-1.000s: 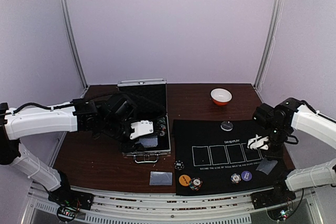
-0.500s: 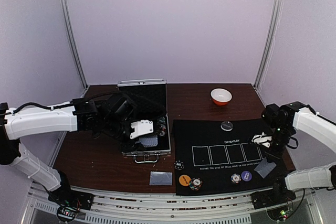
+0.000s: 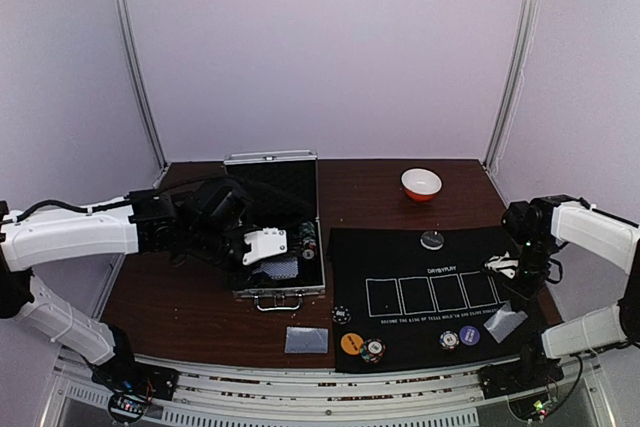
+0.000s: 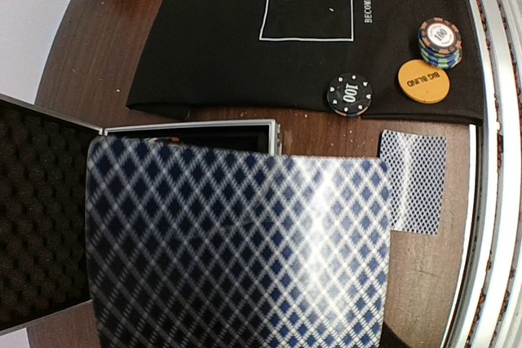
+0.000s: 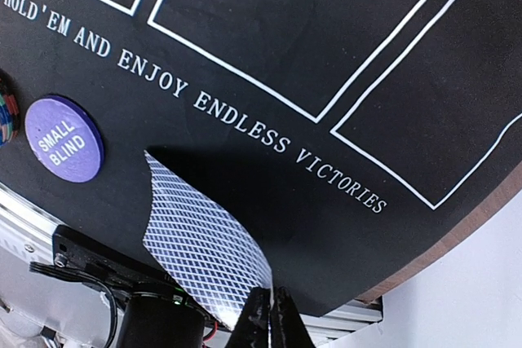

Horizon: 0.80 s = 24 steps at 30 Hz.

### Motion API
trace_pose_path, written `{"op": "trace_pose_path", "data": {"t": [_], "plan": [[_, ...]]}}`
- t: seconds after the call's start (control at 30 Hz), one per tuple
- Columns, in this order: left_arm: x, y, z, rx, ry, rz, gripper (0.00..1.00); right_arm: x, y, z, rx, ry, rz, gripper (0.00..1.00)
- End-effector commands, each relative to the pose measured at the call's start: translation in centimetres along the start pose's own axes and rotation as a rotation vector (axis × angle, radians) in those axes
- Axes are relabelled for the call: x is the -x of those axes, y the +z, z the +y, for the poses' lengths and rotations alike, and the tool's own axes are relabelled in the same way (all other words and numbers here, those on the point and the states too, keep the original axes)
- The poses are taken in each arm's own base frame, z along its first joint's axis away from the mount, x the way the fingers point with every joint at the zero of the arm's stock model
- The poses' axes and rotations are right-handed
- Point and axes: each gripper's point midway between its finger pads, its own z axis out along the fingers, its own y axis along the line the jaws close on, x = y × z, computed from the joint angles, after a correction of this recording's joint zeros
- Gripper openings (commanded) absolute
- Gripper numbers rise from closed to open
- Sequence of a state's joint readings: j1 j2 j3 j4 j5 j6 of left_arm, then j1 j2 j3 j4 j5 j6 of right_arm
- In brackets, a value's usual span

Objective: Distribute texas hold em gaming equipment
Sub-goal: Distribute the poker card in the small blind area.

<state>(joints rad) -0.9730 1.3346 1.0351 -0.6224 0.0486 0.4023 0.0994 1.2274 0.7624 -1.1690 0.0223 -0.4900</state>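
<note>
1. Pinching one corner, the right gripper [image 5: 266, 315] has its fingers shut on a bent card [image 5: 204, 238] at the black mat's [image 3: 352, 249] near right corner, beside the purple disc [image 5: 64, 138]. The curl suggests the card's far edge drags on the mat.
2. The left gripper [image 3: 265, 245], left of the mat over the silver case [image 4: 196, 126], seems clamped on a lifted card [image 4: 236, 250]. Its fingers are hidden, and the card is probably meant for dealing.

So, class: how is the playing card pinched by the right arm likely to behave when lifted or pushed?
Probably floppy: the card bows in a curve away from the right tool, which pinches its edge. Likely very light, since that small pinch seems to hold it up. Being flat and thin, it should slide, not roll, if pushed.
</note>
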Motion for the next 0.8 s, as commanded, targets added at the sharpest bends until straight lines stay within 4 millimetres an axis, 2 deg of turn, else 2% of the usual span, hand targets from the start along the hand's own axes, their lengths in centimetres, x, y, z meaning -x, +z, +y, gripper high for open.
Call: {"op": "trace_pose_path", "data": {"t": [0.0,0.23,0.33,0.43,0.53,0.6,0.67,0.77], "plan": [[1.4,-1.2,0.8,0.040,0.019,-0.090,0.53,-0.9,-0.2,-0.3,-0.004,0.014,0.065,0.05],[1.2,-0.9,0.8,0.027,0.016,-0.075,0.53,-1.6,-0.2,-0.8,-0.021,0.017,0.127,0.13],[1.2,-0.8,0.9,0.029,0.014,-0.064,0.53,-2.8,-0.4,-0.8,-0.023,-0.019,0.193,0.23],[1.2,-0.8,1.0,0.032,0.014,-0.063,0.53,-3.6,-0.4,-0.7,-0.033,-0.036,0.232,0.28],[1.1,-0.7,1.0,0.032,0.013,-0.059,0.53,-3.6,-0.4,-0.6,-0.030,-0.058,0.235,0.41],[1.0,-0.6,1.0,0.029,0.011,-0.058,0.53,-2.5,-0.7,-0.5,-0.062,-0.127,0.197,0.51],[0.9,-0.6,0.9,0.028,0.013,-0.057,0.53,0.3,-1.7,-0.1,-0.059,-0.182,0.060,0.49],[1.0,-0.5,1.0,0.026,0.013,-0.056,0.53,2.6,-2.2,0.6,-0.042,-0.267,-0.086,0.47]]}}
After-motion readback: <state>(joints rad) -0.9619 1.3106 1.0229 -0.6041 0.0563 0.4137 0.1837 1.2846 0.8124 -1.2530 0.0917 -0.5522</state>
